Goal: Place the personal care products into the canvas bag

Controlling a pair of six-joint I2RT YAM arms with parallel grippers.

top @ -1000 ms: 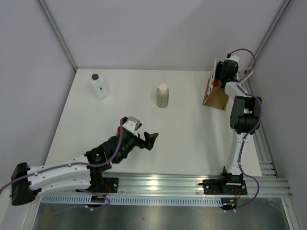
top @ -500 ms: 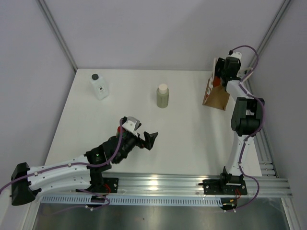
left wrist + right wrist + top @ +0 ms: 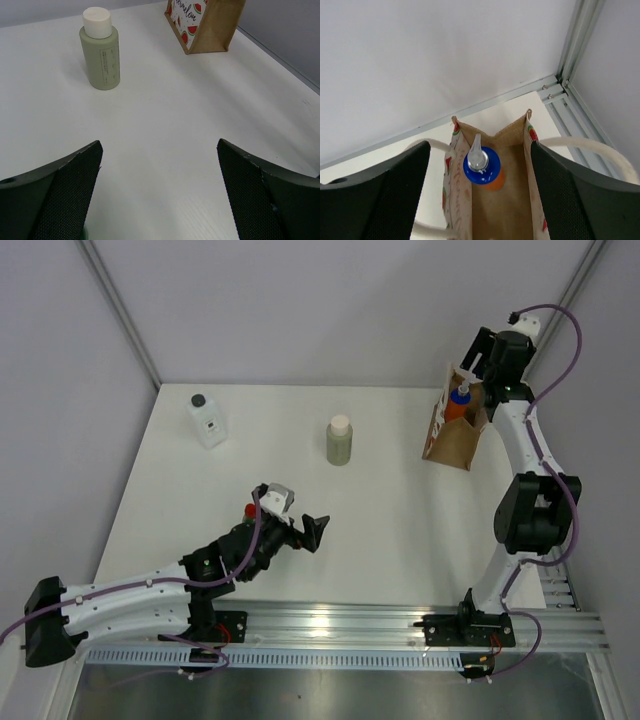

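Beneath the right gripper's (image 3: 478, 194) wide, empty jaws, the orange-red blue-capped bottle (image 3: 481, 167) is kept upright by the tan canvas bag (image 3: 511, 137); the left gripper (image 3: 160, 192) is spread empty, seemingly readied for the olive-green whitish-capped bottle (image 3: 101, 52) ahead

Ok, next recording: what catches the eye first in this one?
The orange-red bottle stands inside the canvas bag at the table's far right corner, the right fingers spread open directly above it. The olive-green bottle, far middle, and the clear square bottle, far left, stand upright on the table, with the left fingers open short of them.
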